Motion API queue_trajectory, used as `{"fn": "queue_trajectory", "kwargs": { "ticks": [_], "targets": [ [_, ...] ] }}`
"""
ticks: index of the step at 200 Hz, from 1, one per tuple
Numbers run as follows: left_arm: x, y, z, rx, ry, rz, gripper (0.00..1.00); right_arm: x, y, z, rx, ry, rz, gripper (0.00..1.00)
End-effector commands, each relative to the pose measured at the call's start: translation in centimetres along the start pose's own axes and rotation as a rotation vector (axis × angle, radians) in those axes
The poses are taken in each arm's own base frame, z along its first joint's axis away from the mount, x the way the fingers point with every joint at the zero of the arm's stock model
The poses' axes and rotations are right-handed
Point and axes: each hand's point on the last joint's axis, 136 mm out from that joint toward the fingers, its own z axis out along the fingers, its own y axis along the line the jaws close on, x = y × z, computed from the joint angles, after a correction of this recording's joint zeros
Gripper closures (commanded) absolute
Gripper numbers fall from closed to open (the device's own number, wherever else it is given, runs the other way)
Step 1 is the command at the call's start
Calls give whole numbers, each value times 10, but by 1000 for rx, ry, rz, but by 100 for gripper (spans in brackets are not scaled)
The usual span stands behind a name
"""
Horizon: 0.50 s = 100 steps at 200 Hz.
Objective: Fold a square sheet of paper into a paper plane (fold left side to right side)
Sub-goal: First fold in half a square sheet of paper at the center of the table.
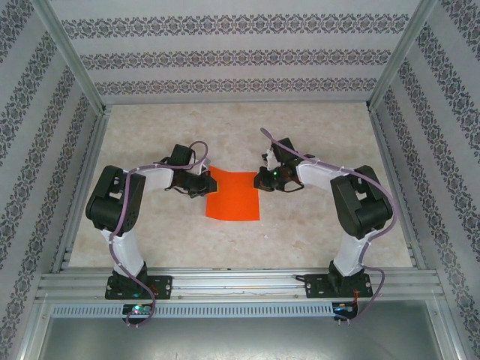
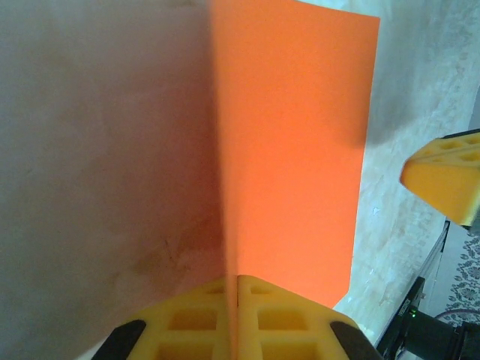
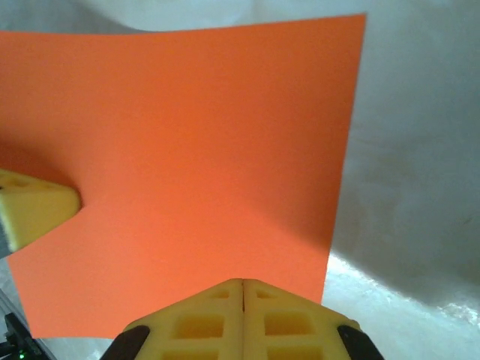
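The square sheet of paper (image 1: 234, 196) is bright orange-red and sits mid-table between both arms. My left gripper (image 1: 204, 184) is shut on its left edge. In the left wrist view the sheet (image 2: 292, 150) runs edge-on into the closed yellow fingers of the left gripper (image 2: 237, 281). My right gripper (image 1: 262, 180) sits at the sheet's upper right corner. In the right wrist view the right gripper (image 3: 242, 283) is shut with nothing visible in the seam, and the sheet (image 3: 187, 150) spreads out beyond it. A paper plane is out of view.
The beige table (image 1: 315, 142) is walled by patterned panels on three sides. An aluminium rail (image 1: 240, 283) carrying both arm bases crosses the near edge. One yellow finger of the right gripper (image 2: 446, 180) shows beside the sheet in the left wrist view.
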Motion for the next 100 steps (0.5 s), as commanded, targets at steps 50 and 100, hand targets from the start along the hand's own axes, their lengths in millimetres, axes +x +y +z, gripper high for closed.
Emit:
{"fn": "queue_trajectory", "kwargs": {
  "ticks": [50, 100],
  "targets": [
    [-4, -31, -11, 86, 1, -2, 71, 28, -43, 22, 154, 105, 55, 100],
    [-12, -67, -19, 210, -18, 3, 58, 31, -50, 27, 188, 117, 54, 100]
  ]
}}
